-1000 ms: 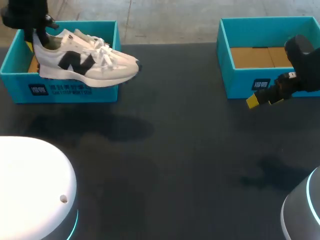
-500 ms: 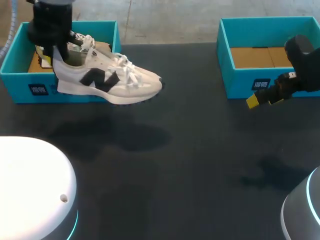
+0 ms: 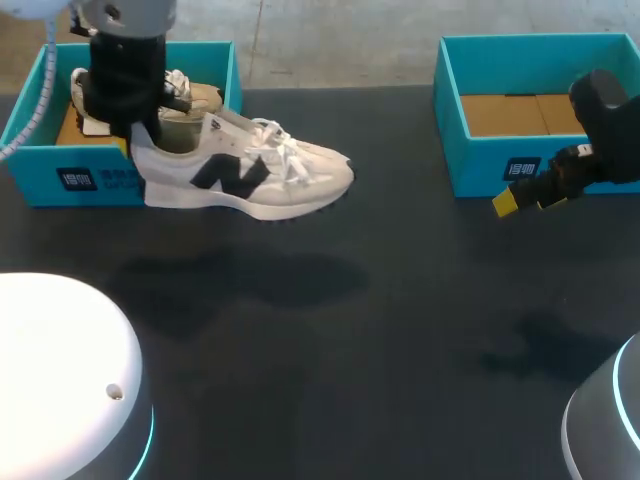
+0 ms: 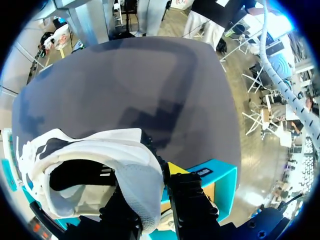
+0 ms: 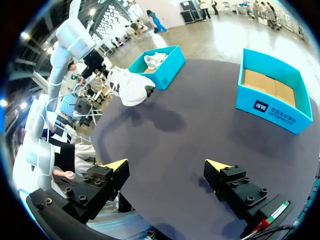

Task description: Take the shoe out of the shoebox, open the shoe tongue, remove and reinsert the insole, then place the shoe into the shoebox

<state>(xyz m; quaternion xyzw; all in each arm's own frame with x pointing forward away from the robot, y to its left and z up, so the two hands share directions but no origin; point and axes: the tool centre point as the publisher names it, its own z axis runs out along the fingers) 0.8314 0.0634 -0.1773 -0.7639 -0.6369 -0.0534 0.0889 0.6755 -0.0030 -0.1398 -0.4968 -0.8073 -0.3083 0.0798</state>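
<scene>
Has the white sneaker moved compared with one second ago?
Yes. The white sneaker moved rightward and nearer the camera, farther out past the left shoebox.

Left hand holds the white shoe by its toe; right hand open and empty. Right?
No: the left hand grips the white shoe by its heel, not its toe, as the left wrist view shows. The right hand is open and empty.
</scene>
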